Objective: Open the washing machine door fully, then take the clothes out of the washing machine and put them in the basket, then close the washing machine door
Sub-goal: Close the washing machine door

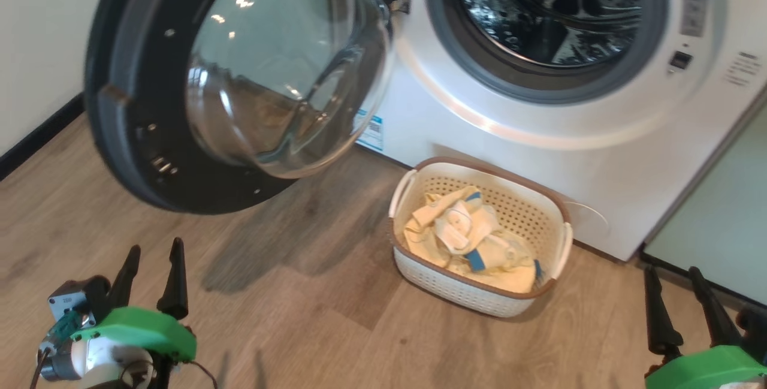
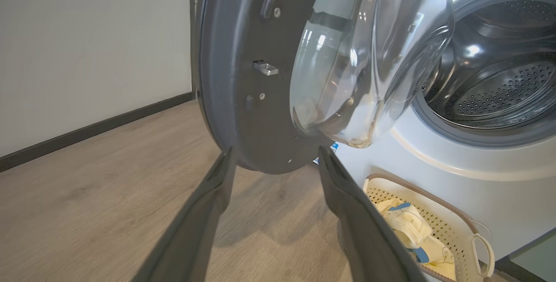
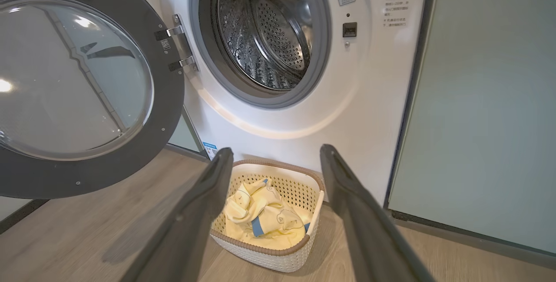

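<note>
The head view cuts off the top of the glossy black door (image 1: 239, 77), swung open at 11 o'clock, and of the white washing machine (image 1: 539, 137) at 1. Crumpled cream clothes (image 1: 473, 239) lie in the perforated basket (image 1: 455, 293) at 5. The left gripper (image 1: 156, 247) at 7 and the right gripper (image 1: 672, 270) at 4 are spread and empty.

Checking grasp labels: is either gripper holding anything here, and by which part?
Nothing is held. The left gripper and right gripper both stand open and empty; the clothes lie in the basket.
</note>
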